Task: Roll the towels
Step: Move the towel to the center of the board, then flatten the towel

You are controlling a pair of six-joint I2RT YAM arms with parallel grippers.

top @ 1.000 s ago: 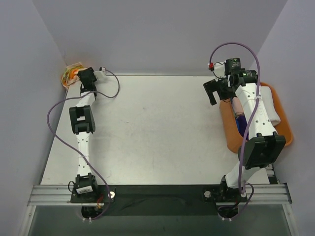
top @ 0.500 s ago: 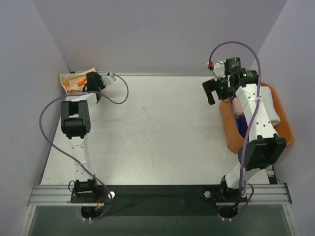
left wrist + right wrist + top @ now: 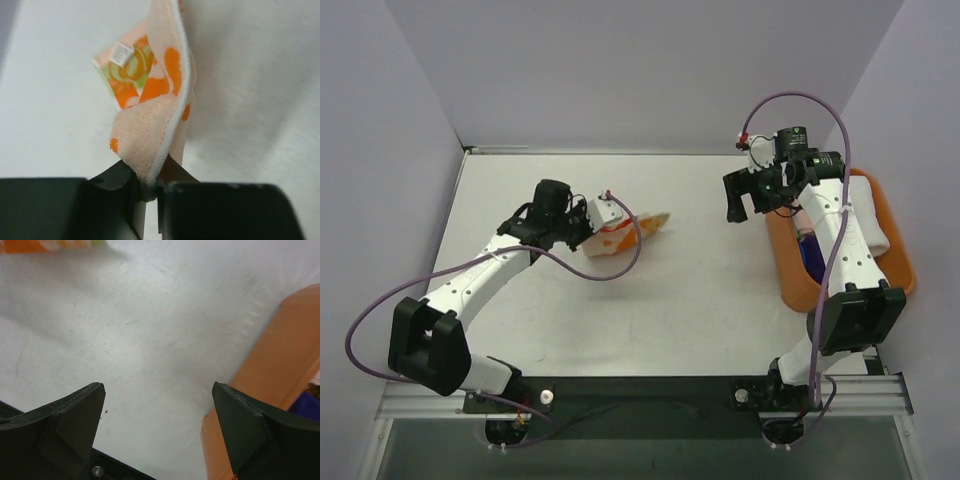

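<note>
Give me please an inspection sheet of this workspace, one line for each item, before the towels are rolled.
Surface: white table, lightly scuffed.
Job's things: cream towel with orange blotches, pinched at one edge; white towel and a blue item, partly hidden by the arm, inside the bin.
Clutter: orange bin at the table's right edge.
Grippers: left gripper shut on the cream towel; right gripper open and empty, over the table beside the bin.
Cables: left cable, purple, loops close to the cream towel; right cable, purple, arches above the wrist.
Surroundings: plain walls on three sides; metal rail at the near edge.
</note>
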